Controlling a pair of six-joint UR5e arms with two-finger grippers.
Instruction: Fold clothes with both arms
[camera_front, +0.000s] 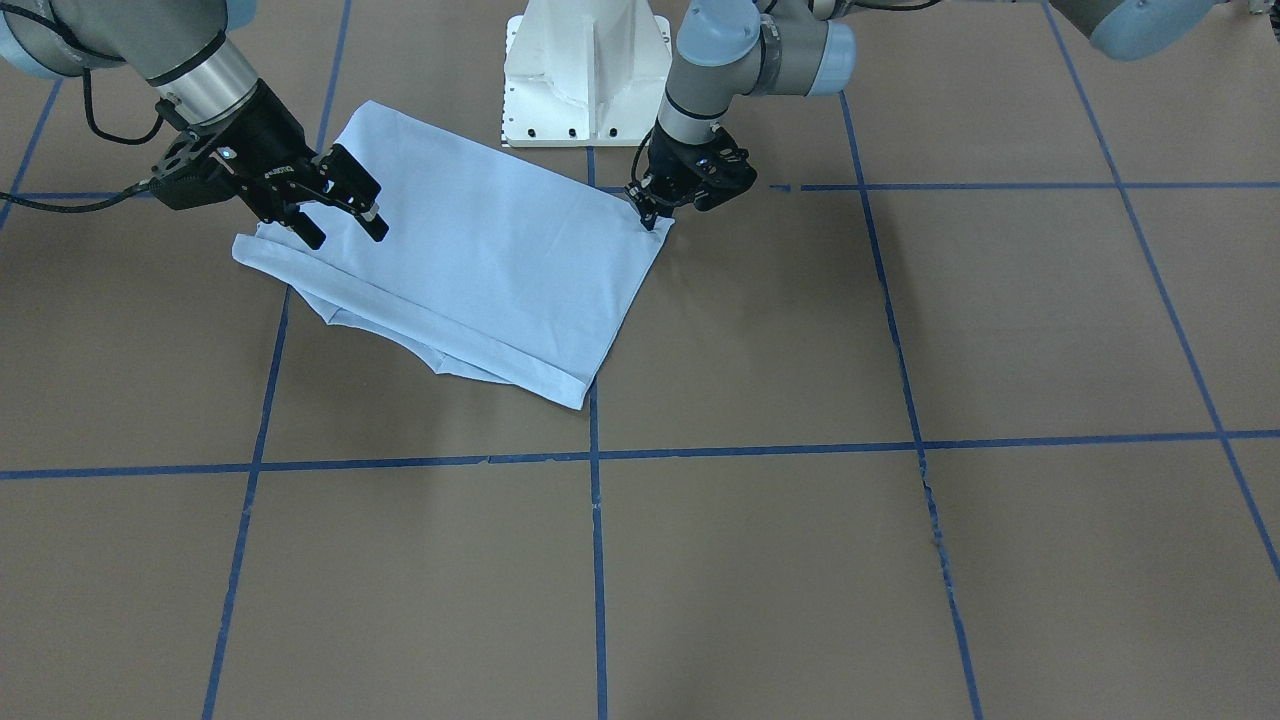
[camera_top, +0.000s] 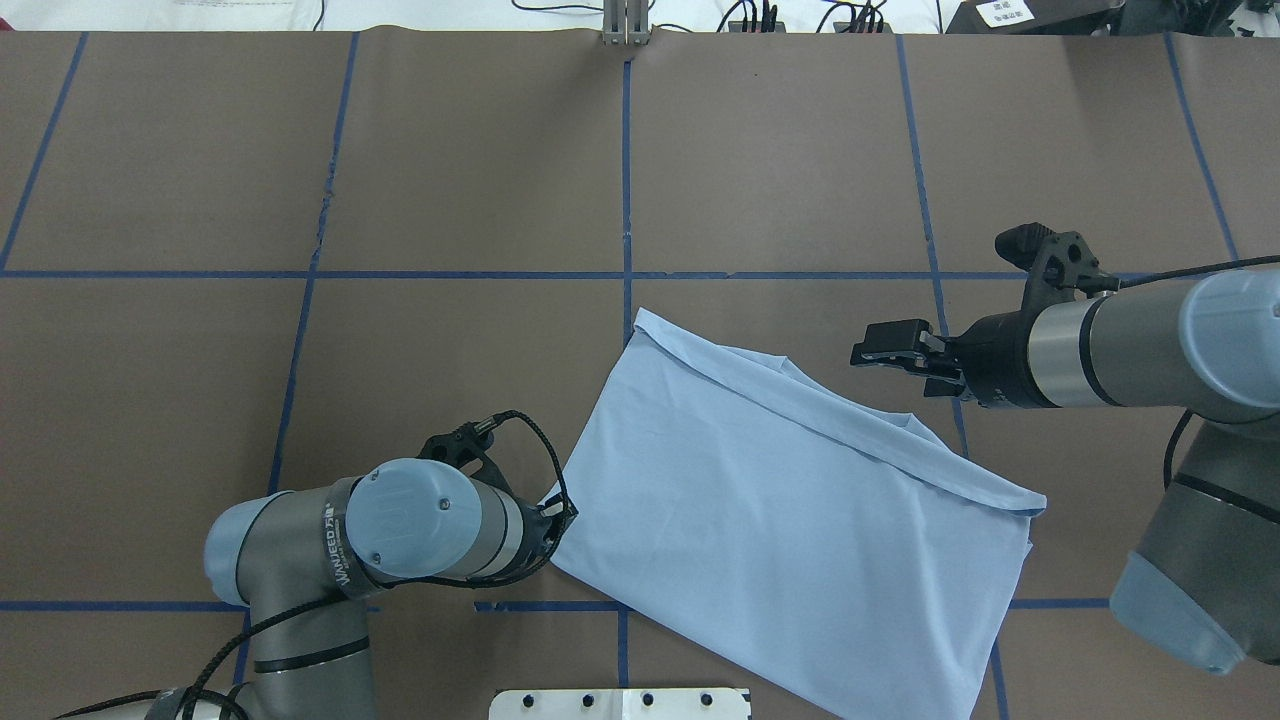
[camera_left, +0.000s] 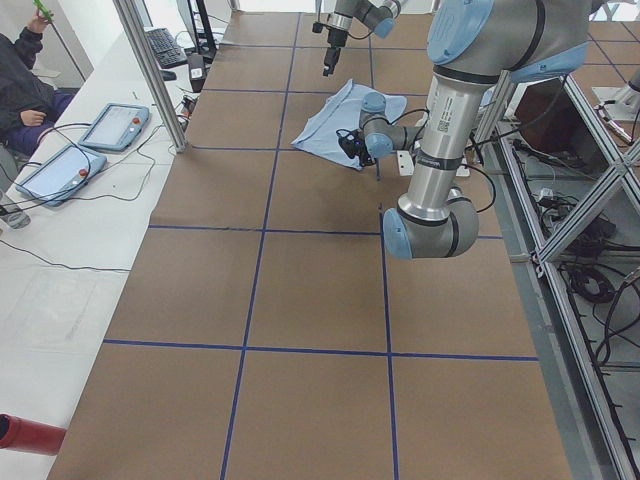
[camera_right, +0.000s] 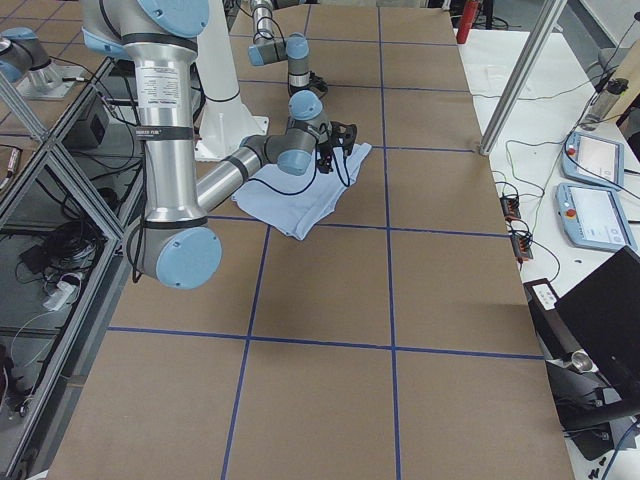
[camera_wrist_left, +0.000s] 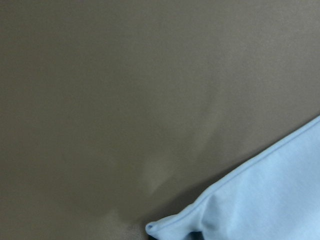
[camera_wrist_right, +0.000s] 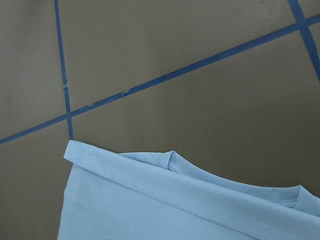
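Front view: the shirt (camera_front: 480, 260) lies folded into a rough rectangle at the upper left of centre on the table (camera_front: 900, 560), just in front of the white base (camera_front: 585, 70). A turned-over band runs along its lower edge and under-layers peek out below it. The right gripper (camera_front: 347, 235) hangs over the cloth's left end with its fingers spread and nothing between them. The left gripper (camera_front: 650, 218) points down at the right-hand corner, its tips drawn together; I judge that it is pinching that corner.

Overhead view: the shirt (camera_top: 780, 520) sits lower centre-right. The left wrist covers its own fingers at the cloth's left corner. The right gripper (camera_top: 880, 352) hovers just off the upper edge.

Left side view: the shirt is a small pale patch far up the table, with the near arm's hand at its edge. The right side view adds nothing about the grip.

Left wrist view: only a corner of the shirt (camera_wrist_left: 260, 200) shows at the lower right, curled up a little off the table.

Right wrist view: the banded edge lies along the bottom, below a blue tape line (camera_wrist_right: 175, 75).

This looks like thin, limp, light cloth. It will sag and its layers may slide apart, so take hold at the corners of the band, through all layers
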